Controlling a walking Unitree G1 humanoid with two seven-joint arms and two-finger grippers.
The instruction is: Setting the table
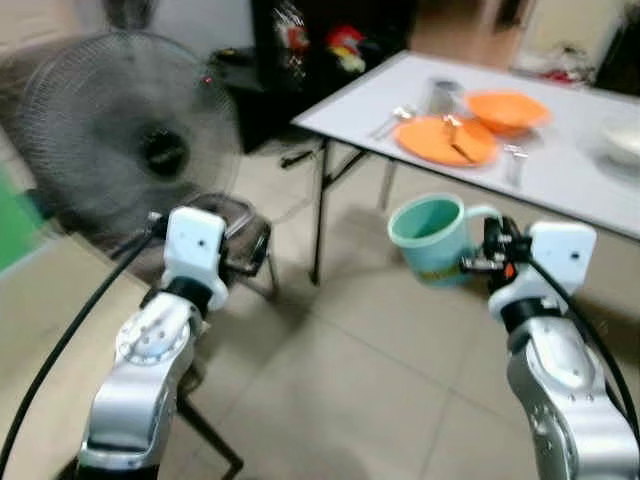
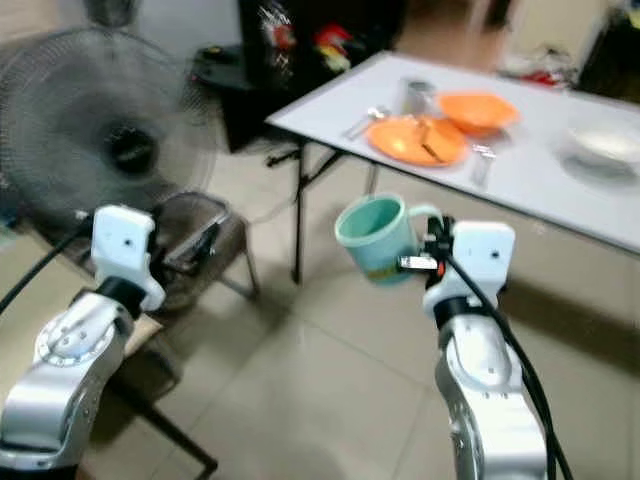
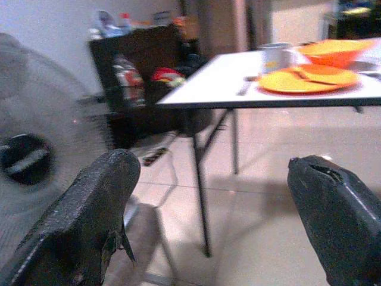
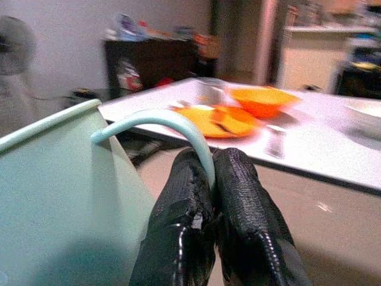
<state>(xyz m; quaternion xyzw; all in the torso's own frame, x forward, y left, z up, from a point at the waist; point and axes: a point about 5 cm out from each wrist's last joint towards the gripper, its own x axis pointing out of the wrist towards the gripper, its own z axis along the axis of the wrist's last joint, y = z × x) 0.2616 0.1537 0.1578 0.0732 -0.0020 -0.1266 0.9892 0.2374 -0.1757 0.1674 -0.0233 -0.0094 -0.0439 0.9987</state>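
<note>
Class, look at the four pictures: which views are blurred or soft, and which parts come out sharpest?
Left eye view: the table and fan are soft with blur. Right eye view: the same softness, though the green mug reads clearly. Left wrist view: the open black fingers loom large and sharp. Right wrist view: the fingers pinching the mug's handle are sharp; the orange plate is hazy.

Silver jointed arms, white wrist blocks (black cables trailing), textured black fingers (image 4: 238,208).
</note>
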